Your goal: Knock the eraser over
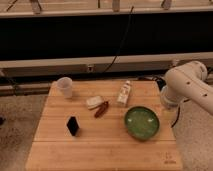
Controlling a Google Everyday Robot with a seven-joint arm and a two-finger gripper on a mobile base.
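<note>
The eraser is a small black block standing upright on the left part of the wooden table. My white arm sits at the table's right edge, far to the right of the eraser. My gripper does not show in the camera view; only the arm's bulky white links are seen.
A clear cup stands at the back left. A whitish flat bar and a reddish-brown item lie mid-table. A white tube lies behind a green bowl at the right. A dark wall with cables runs behind.
</note>
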